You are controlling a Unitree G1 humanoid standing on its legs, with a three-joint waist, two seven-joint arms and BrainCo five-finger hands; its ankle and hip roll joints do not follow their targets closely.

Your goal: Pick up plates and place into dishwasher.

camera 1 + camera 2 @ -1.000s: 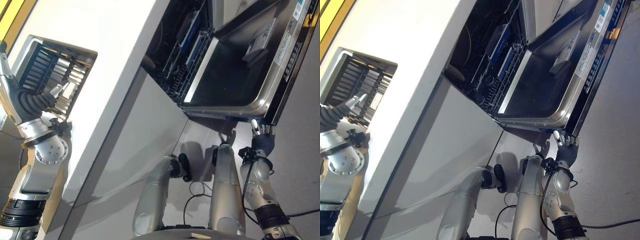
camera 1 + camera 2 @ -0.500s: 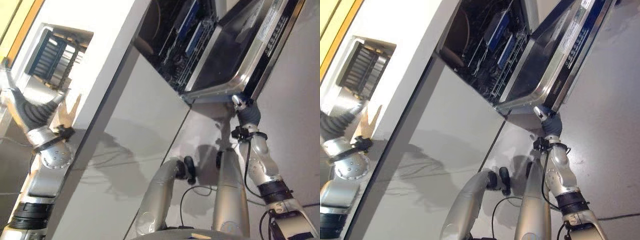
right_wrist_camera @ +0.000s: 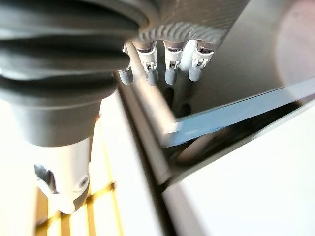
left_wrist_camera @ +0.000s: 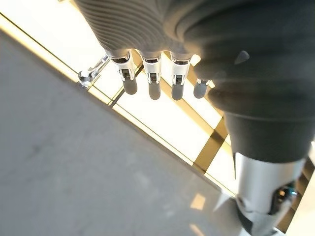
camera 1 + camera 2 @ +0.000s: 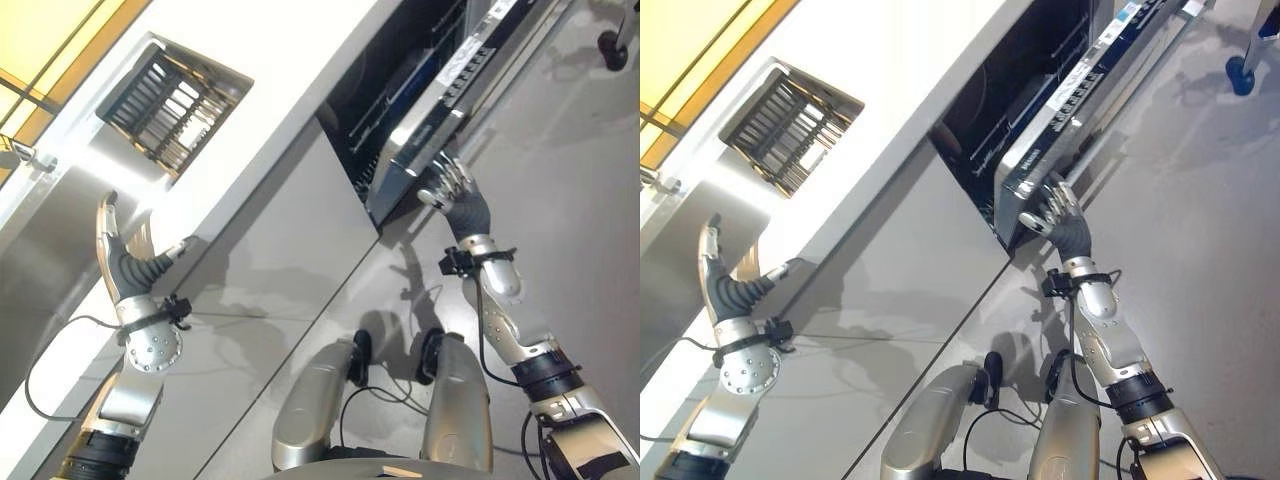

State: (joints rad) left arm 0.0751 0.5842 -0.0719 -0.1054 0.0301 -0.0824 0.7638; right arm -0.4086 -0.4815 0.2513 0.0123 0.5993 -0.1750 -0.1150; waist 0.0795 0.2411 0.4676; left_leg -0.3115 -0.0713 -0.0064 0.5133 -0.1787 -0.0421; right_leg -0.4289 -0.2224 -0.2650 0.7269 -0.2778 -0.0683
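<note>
I am looking down at the dishwasher [image 5: 400, 90] under the white counter [image 5: 290, 60]. My right hand [image 5: 455, 192] is reaching up with straight, spread fingers, and the tips are touching the outer face of the dishwasher door [image 5: 450, 95] near its top edge. The door is tilting partway up. My left hand [image 5: 125, 262] is hanging open in the air by the counter's front edge, holding nothing. A dark dish rack [image 5: 170, 105] is sitting in a cut-out in the counter. I cannot make out any plates.
</note>
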